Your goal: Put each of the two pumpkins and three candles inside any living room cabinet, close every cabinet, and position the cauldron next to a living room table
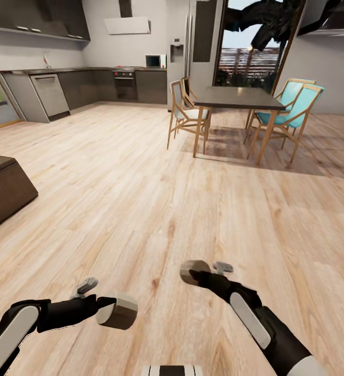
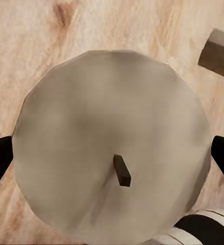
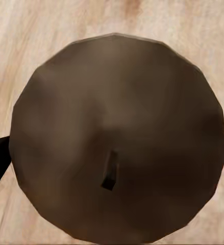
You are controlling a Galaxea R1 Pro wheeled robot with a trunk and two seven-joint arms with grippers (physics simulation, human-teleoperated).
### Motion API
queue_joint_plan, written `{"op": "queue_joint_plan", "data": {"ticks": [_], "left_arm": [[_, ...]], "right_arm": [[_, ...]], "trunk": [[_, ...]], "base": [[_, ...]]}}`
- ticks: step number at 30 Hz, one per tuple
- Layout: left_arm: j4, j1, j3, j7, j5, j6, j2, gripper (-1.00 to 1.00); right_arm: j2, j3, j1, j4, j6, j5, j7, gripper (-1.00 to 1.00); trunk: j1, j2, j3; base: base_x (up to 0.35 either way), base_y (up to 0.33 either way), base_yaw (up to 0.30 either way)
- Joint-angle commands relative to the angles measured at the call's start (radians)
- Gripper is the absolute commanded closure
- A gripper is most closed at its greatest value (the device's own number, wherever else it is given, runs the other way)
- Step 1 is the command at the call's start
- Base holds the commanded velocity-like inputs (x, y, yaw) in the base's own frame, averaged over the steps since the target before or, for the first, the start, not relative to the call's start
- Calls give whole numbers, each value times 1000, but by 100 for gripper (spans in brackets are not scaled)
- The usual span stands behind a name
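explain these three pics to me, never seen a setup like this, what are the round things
This is a simulated two-armed robot rolling across a wood floor. The big picture comes from its head, looking down over both arms. The other two come from cameras near each wrist, looking along the fingers. Each round thing is a candle seen end-on, with its wick in the middle. The left gripper holds a pale candle; the right gripper holds a darker one. Ahead stand a dining table with chairs and a kitchen. A dark low unit sits at left.
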Motion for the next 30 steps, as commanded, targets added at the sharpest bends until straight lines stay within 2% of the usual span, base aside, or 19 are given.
{"op": "queue_joint_plan", "data": {"ticks": [1,2,5,6,13,19,26,30], "left_arm": [[-1,0,16,26,11,1,0,100],[-1,0,28,39,11,1,1,100],[-1,0,52,52,9,2,3,100],[-1,0,54,53,9,1,3,100],[-1,0,58,54,18,3,3,100],[-1,0,58,53,22,3,3,100],[-2,0,61,49,23,4,4,100],[-3,0,62,47,23,4,4,100]], "right_arm": [[-3,1,3,-70,40,-19,-11,100],[-4,1,5,-113,71,-44,-11,100],[-4,1,7,-153,108,-101,-12,100],[-3,1,7,-151,110,-106,-11,100],[-3,1,7,-150,114,-118,-11,100],[-3,0,7,-147,114,-158,-12,100],[-3,0,7,-144,114,-159,-12,100],[-1,0,7,-144,114,-159,-14,100]], "trunk": [[0,0,3],[-1,0,7],[-2,1,18],[-3,1,22],[-6,3,49],[-9,4,73],[-12,6,100],[-12,6,100]], "base": [[0,0,0],[0,0,0],[0,0,0],[0,0,0],[0,0,0],[0,0,0],[0,0,22],[0,0,229]]}}
